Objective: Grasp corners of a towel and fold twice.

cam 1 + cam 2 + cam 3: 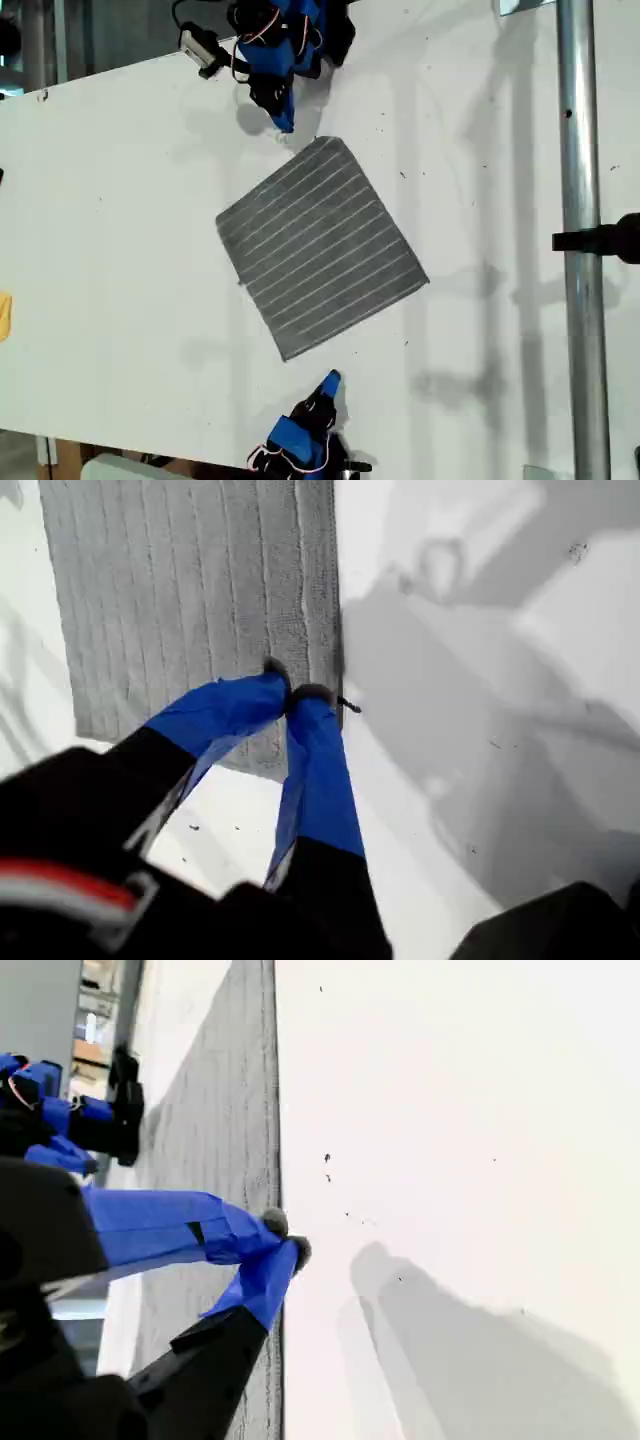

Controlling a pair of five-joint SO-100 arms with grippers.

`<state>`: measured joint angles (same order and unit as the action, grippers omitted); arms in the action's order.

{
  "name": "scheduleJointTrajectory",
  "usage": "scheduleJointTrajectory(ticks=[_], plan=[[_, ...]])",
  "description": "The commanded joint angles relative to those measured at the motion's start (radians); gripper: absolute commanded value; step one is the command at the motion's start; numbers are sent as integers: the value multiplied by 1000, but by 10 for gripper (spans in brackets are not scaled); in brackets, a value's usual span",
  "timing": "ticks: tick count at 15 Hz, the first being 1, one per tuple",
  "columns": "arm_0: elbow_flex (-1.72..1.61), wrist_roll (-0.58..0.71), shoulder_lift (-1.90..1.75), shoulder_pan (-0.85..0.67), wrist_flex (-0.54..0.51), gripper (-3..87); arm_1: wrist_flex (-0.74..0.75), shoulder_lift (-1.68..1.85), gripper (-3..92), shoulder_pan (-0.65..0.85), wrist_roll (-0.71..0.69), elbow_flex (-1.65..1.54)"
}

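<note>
Towel: the towel [320,250] lies flat mid-worktop [120,200], unfolded, turned diamond-wise in the exterior view.
First hand: my first hand [298,685] is clenched with its tips together, over the towel's edge strip near a corner; can't tell if it touches cloth.
Second hand: my second hand [288,1238] is clenched, right at a straight towel edge.
Edges: all four are straight and exposed.
Room: bare worktop surrounds the towel; the pole [580,150] stands well apart at the exterior view's right.

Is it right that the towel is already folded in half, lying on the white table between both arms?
Not quite: the exterior view shows the towel spread flat as a full square, not yet folded. It does lie on the white table between both arms.
</note>
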<state>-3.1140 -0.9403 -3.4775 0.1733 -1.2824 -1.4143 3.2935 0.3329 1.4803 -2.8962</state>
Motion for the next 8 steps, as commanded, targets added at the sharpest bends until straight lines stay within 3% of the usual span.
scheduleJointTrajectory(ticks=[1,8], plan=[[-6,-877,0,-196,-2,-28,21,-5,-3,-83,-115,37],[-6,-910,0,-199,-3,-28,25,-5,-3,-97,-110,41]])
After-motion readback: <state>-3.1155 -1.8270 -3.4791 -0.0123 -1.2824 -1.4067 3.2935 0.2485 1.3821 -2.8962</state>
